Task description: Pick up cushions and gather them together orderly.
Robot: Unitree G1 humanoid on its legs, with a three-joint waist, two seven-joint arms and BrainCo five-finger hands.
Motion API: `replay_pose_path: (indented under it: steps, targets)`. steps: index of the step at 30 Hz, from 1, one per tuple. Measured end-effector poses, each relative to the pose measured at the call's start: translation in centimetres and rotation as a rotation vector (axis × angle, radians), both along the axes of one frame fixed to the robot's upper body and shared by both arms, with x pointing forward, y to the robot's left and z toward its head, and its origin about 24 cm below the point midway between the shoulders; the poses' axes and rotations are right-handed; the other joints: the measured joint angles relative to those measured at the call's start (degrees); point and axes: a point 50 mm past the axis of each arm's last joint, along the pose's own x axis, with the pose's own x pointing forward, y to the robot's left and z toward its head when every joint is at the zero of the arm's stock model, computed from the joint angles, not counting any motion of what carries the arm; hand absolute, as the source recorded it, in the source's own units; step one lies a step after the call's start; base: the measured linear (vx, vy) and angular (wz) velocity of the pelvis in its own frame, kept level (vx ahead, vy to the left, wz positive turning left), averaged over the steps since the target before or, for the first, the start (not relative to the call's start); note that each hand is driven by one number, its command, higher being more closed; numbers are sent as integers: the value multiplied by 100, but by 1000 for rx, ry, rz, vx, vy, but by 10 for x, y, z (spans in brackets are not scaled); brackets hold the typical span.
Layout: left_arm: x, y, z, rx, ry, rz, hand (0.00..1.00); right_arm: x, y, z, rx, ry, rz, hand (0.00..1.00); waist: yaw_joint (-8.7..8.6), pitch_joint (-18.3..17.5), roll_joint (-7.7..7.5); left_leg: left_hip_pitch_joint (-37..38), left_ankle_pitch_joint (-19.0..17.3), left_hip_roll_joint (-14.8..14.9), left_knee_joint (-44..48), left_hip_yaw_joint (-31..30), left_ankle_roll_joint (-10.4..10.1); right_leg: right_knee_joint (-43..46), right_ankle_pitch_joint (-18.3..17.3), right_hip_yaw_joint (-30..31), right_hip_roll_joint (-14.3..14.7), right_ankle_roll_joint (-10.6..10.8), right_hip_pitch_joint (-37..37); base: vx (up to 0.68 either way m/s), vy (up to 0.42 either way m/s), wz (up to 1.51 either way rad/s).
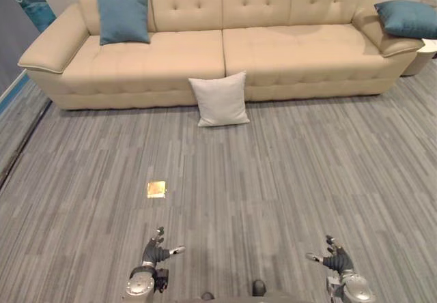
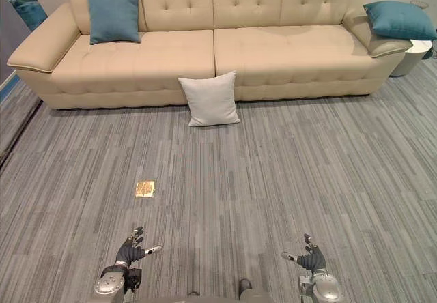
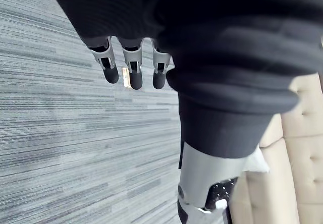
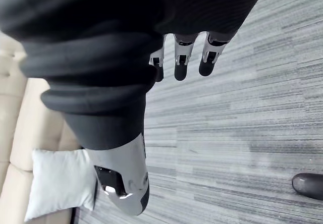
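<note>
Cushions lay ungathered: a teal square fabric cushion [image 1: 123, 15] stood at the left end of the beige tufted sofa [image 1: 293, 50], an off-white square cushion [image 1: 220, 99] leaned against its front on the grey striped floor [image 1: 307, 180], and a second teal cushion [image 1: 407, 18] lay on the right armrest. The left robot hand [image 1: 156, 252] and right robot hand [image 1: 333, 258] hung well short of them, fingers spread and empty, so all the gathering seemingly remained; no writing was legible.

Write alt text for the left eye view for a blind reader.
A white cushion stands on the grey floor against the front of a beige sofa. A blue cushion leans on the backrest at the left end; a second blue cushion lies on the right armrest. The left hand and right hand hang open and empty at the bottom.
</note>
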Motion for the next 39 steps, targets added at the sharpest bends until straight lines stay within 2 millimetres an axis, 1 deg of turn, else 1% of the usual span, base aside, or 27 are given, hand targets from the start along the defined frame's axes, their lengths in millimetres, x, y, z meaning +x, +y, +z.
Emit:
replay_pose_path:
  steps: [1, 2, 9, 12, 15, 19, 22, 23, 24, 25, 26, 27, 28, 29, 30, 31, 32, 33, 34, 35, 36, 37, 38, 39]
  targets:
    - [-2, 0, 0, 0, 3, 1, 0, 0, 0, 2, -4, -10, 3, 0, 0, 0, 0, 1, -8, 0, 3, 3, -12, 1, -1, 2, -1, 1, 0, 0, 0, 0]
    - [-3, 0, 0, 0, 1, 2, 0, 1, -1, 3, -8, -17, 4, 0, -2, 0, 0, 2, -44, 4, 28, 6, -69, 3, -2, 5, -2, 2, 3, -9, -17, -3]
    - [-3, 0, 0, -4, -2, 6, 0, 1, -4, 4, -12, -19, 1, 0, 7, 11, 20, -15, -43, 3, 59, 4, -68, 19, -14, -12, -10, 9, 1, -10, -7, 1]
    - [-3, -2, 0, -9, -3, 8, 0, 3, -3, 7, -14, -35, 5, 0, 4, 35, 59, -82, -42, 3, 57, -6, -65, 33, -21, -99, -21, -3, -47, -46, -22, 9]
    - [-2, -3, 0, -26, -11, 24, 0, 6, -4, 9, -5, -56, -8, 0, 4, 53, 60, -138, -38, 8, 59, -5, -60, 81, -41, -149, -20, -34, -106, -34, -17, 7]
    - [2, -5, 7, -42, -54, 38, 0, 8, -3, 10, 24, -76, -36, 0, 29, 58, 51, -187, -42, 9, 60, 8, -55, 150, -94, -154, -21, -53, -189, -5, -4, 1]
    - [6, -6, 11, -52, -85, 44, 0, 16, 2, 11, 52, -101, -50, 0, 30, 106, 34, -368, -135, 31, 205, 63, 82, 249, -159, -118, -19, -47, -367, 9, 4, -10]
    - [8, -6, 14, -56, -100, 45, 0, 19, 4, 11, 63, -109, -54, 0, 53, 126, 37, -445, -219, 52, 320, 139, 206, 397, -246, -50, -9, -46, -492, 53, 30, -30]
    - [8, -7, 15, -62, -110, 50, 0, 23, 6, 11, 68, -117, -55, 0, 86, 149, 35, -501, -323, 56, 428, 227, 246, 712, -420, 37, -19, -16, -683, 61, 36, -38]
    - [10, -7, 17, -63, -120, 49, 0, 25, 7, 11, 72, -121, -57, 0, 134, 160, 32, -539, -452, 39, 512, 294, 262, 1082, -627, 87, -65, 59, -882, 61, 37, -31]
    - [10, -7, 17, -65, -124, 49, 0, 25, 8, 11, 73, -121, -58, 0, 143, 168, 22, -561, -525, 13, 560, 320, 282, 1377, -776, 120, -109, 138, -1017, 72, 38, -23]
    - [11, -8, 18, -71, -127, 53, 0, 25, 8, 11, 70, -119, -63, 0, 126, 204, 10, -555, -670, -35, 618, 330, 325, 1903, -974, 122, -177, 249, -1260, 114, 83, -20]
    - [14, -9, 18, -73, -132, 50, 0, 26, 9, 10, 72, -115, -67, 0, 137, 287, 35, -471, -812, -93, 625, 311, 382, 3103, -1080, -47, -333, 356, -1758, 161, 85, -5]
    - [16, -9, 19, -71, -136, 46, 0, 26, 11, 9, 77, -116, -64, 0, 79, 355, 24, -312, -871, -126, 630, 257, 446, 3951, -1039, -224, -485, 355, -2078, 194, 78, 10]
    - [19, -8, 20, -67, -143, 43, 0, 24, 12, 8, 84, -109, -68, 0, 26, 426, 1, -188, -912, -141, 644, 220, 490, 4371, -1112, -353, -579, 339, -2247, 277, 36, 18]
    - [17, -5, 20, -54, -132, 37, 0, 19, 15, 5, 97, -95, -72, 0, 10, 465, -5, 21, -1045, -119, 661, 197, 455, 4636, -1327, -544, -660, 212, -2467, 369, 38, 6]
    - [19, -1, 21, -41, -134, 33, 0, 19, 17, 4, 96, -88, -53, 0, -13, 512, 67, 175, -1082, -59, 653, 207, 411, 4564, -1435, -797, -692, 111, -2713, 388, 32, 4]
    - [22, 0, 23, -35, -143, 29, 0, 20, 18, 5, 95, -90, -45, 0, -55, 526, 55, 264, -1096, 3, 605, 187, 390, 4422, -1433, -906, -674, 103, -2847, 438, -6, 22]
    - [30, 0, 26, -32, -159, 23, 0, 24, 17, 7, 91, -100, -36, 0, -153, 638, 199, 435, -1100, 175, 465, 122, 370, 3945, -1357, -1092, -549, 24, -3063, 599, -80, 40]
    - [37, 1, 27, -26, -166, 19, 0, 28, 16, 10, 86, -114, -32, 0, -202, 717, 205, 603, -1080, 329, 389, 99, 333, 3251, -1065, -1162, -397, -25, -3242, 625, -114, 45]
    - [42, 3, 28, -20, -170, 17, 0, 29, 17, 10, 86, -119, -28, 0, -219, 766, 183, 690, -1014, 334, 388, 88, 163, 2608, -653, -1207, -337, -21, -3331, 571, -132, 31]
    - [42, 3, 27, -16, -166, 17, 0, 28, 18, 10, 85, -117, -22, 0, -227, 770, 150, 773, -1009, 326, 391, 77, 23, 2157, -349, -1213, -309, -69, -3342, 547, -160, 28]
    - [40, 5, 26, -8, -159, 21, 0, 24, 20, 9, 82, -105, -5, 0, -298, 733, -36, 981, -1084, 309, 474, 41, -207, 1754, 525, -1171, -289, -389, -3302, 570, -174, 24]
    - [39, 0, 23, -23, -144, 27, 0, 26, 16, 11, 70, -109, 0, 0, -314, 790, 107, 1060, -1131, 427, 687, 6, -331, 2210, 692, -1183, -286, -694, -3348, 694, -208, 16]
